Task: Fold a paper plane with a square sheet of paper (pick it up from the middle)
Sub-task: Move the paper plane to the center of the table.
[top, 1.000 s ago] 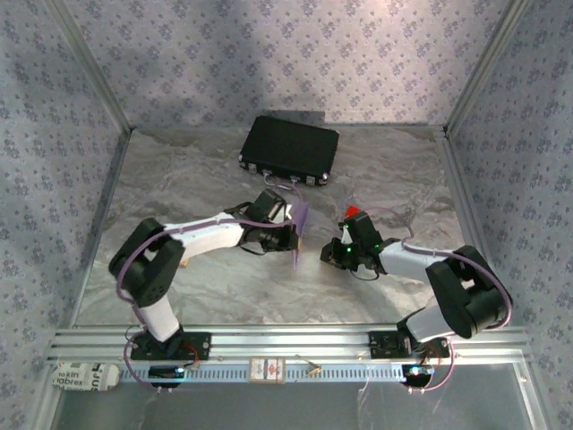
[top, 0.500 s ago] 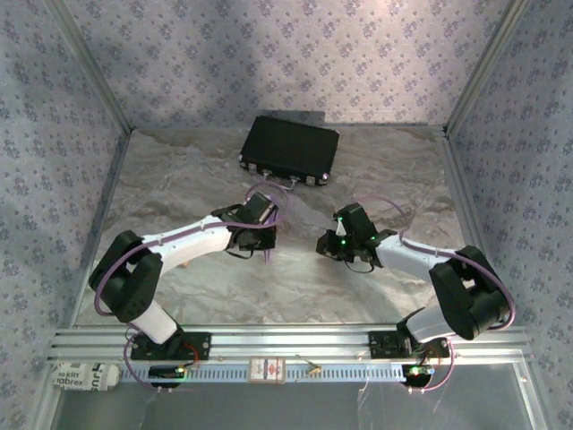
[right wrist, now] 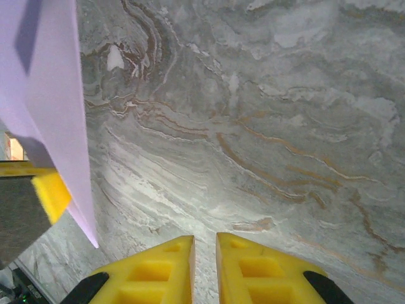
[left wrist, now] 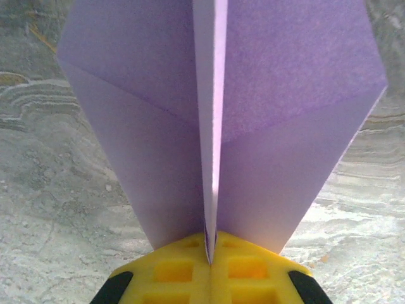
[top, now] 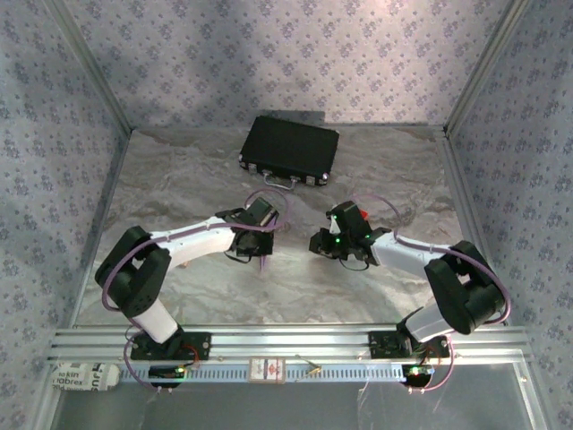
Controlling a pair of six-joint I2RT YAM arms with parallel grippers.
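Note:
My left gripper [left wrist: 211, 253] is shut on the rear edge of the paper plane [left wrist: 278, 126], a pale lilac dart. Its centre crease stands upright between the yellow fingers and its wings spread to both sides. In the top view the left gripper [top: 261, 236] is at the table's middle, with a sliver of the plane [top: 266, 259] hanging below it. My right gripper [right wrist: 204, 244] hovers over bare table, its fingers a narrow gap apart with nothing between them. The plane [right wrist: 54, 95] and a left finger [right wrist: 52, 193] show at the left edge of the right wrist view. The right gripper [top: 319, 244] faces the left one across a short gap.
A black case [top: 289, 148] lies at the back centre of the marbled grey table [top: 179, 179]. A small red block [top: 363, 213] peeks out just behind the right wrist. Metal frame posts and patterned walls close in both sides.
The left gripper has carried the plane left. The right gripper has moved left toward it, and the red block shows behind the right wrist again.

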